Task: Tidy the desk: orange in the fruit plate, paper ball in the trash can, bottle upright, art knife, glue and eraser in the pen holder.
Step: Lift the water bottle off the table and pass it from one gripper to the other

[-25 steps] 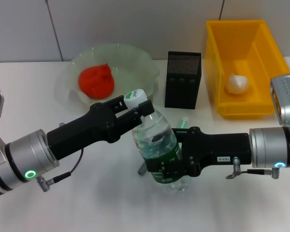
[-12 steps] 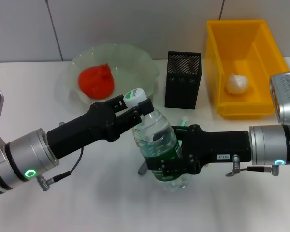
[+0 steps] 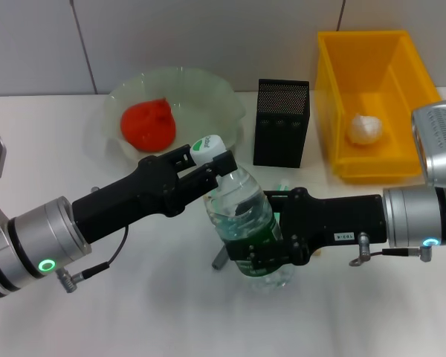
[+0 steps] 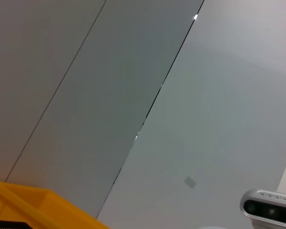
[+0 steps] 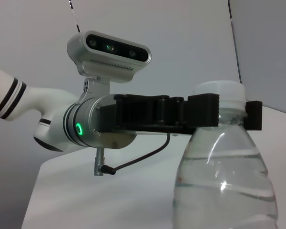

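Lower centre of the head view: I have the bottle [image 3: 247,223] pinned between both arms, its base near the white bench [image 3: 156,312] and its long axis tipped a little off vertical, cap leaning toward the upper left of the frame. My right end effector [image 3: 262,256] reaches in from the right and is clamped around the green-labelled lower body; my left end effector [image 3: 208,165] comes in from the lower left with its black fingers closed on the neck just under the white cap [image 3: 207,149]. The right wrist view shows the same clamp side on, the fingers [image 5: 200,113] bracketing the neck beneath the cap. By my reading, what matters next is that lean: the cap end lies toward the left arm, so that arm would need to bring the neck over the base while the right steadies the bottom. Something small and grey pokes out at the bottle's lower left; I cannot tell what. Farther back, the orange [image 3: 147,123] sits in the fruit plate [image 3: 223,100] upper left, the pen holder [image 3: 282,123] stands at centre, and the paper ball [image 3: 366,129] lies in the yellow trash can [image 3: 330,89] upper right.
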Robot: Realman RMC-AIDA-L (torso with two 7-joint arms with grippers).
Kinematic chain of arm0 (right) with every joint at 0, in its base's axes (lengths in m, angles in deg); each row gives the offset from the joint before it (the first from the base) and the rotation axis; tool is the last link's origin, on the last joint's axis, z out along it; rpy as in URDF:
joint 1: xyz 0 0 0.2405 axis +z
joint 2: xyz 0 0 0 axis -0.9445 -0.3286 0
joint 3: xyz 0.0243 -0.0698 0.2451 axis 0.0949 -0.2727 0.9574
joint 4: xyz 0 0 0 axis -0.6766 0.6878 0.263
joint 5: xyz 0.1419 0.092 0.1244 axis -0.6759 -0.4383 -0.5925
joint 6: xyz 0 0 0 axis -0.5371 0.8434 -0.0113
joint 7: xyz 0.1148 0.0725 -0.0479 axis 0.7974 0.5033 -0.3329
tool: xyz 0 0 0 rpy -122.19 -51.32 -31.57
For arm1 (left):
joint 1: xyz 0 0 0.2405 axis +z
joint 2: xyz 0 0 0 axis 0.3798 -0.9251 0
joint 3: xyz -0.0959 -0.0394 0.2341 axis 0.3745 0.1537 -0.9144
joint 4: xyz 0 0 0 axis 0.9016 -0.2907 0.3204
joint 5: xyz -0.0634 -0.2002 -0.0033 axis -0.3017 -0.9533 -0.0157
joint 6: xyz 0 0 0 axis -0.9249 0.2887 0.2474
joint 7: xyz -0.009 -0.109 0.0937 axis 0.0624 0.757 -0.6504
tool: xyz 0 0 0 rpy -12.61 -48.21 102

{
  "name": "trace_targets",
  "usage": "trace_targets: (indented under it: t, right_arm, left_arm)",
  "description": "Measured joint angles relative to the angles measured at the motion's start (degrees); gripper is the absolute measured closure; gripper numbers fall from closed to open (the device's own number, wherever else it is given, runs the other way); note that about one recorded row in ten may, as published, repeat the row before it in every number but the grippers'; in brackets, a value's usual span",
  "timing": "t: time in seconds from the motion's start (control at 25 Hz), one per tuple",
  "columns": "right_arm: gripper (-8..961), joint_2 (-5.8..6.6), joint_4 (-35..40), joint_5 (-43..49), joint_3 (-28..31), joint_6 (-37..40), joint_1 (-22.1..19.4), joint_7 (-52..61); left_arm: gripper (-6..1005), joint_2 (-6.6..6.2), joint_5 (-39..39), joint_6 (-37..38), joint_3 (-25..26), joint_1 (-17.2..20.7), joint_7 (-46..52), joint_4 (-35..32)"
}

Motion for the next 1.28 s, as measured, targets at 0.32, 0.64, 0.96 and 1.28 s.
trace_targets:
  t: [0.32,0.64,0.96,1.28]
  right_arm:
    - [169,0.00,2.52,0.07,-2.43,-1.24,-0.16,2.34]
    - [169,0.09,5.83,0.14,-4.89,-1.35,-0.71,5.27]
    - [168,0.20,6.46,1.55,-5.36,-1.43,-0.85,6.78]
    - [168,0.18,6.07,2.74,-5.36,-1.43,-0.93,6.93]
  left_arm:
    - [555,-0.06,-0.02,0.21,0.02,-0.01,0.12,-0.24]
    - [554,-0.16,-0.02,0.07,0.04,-0.09,0.74,-0.54]
    - [554,-0.17,-0.13,0.08,0.45,-0.10,0.74,-0.56]
    - [554,-0.17,-0.39,0.73,1.64,-0.10,0.81,-0.52]
